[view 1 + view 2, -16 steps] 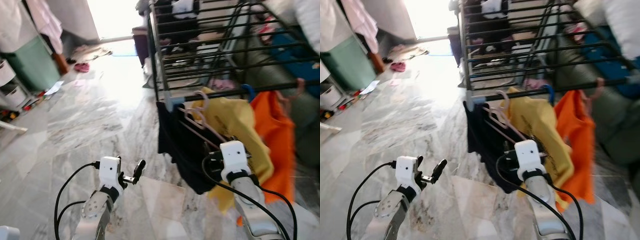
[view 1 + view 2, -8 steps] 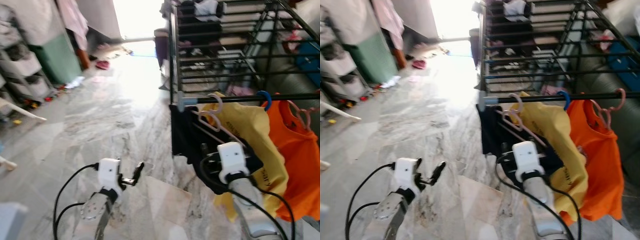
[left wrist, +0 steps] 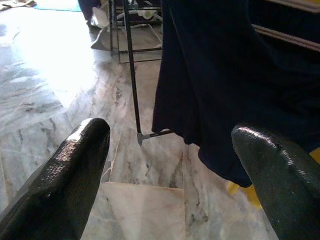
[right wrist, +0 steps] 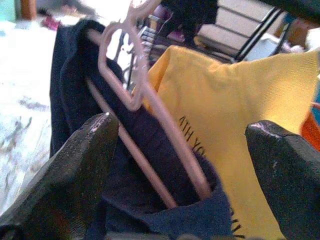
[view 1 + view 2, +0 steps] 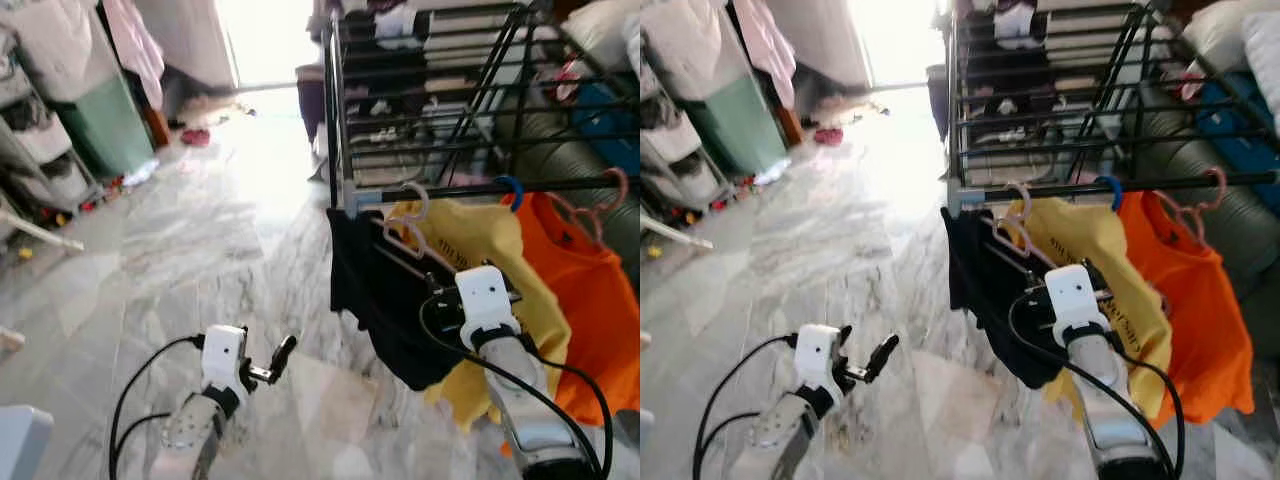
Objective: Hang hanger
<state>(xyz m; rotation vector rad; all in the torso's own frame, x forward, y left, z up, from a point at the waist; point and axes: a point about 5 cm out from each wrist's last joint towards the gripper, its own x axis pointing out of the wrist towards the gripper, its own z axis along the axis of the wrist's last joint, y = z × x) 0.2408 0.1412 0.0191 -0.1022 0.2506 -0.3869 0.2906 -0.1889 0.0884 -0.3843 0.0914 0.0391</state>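
Between the spread black fingers (image 4: 60, 190) of the right gripper (image 4: 180, 200), a pink hanger (image 4: 145, 100) carrying a dark navy garment (image 5: 375, 290) hangs by its hook on the black rail of a drying rack (image 5: 440, 190); the fingers stand on either side of it without closing on it. Just beyond the far finger hangs a yellow shirt (image 5: 490, 250), and past that an orange shirt (image 5: 585, 290) on its own pink hanger. High over the marble floor (image 5: 200, 250), the left gripper (image 3: 172, 165) holds its fingers wide apart and empty, the navy garment's hem ahead of the fingertips.
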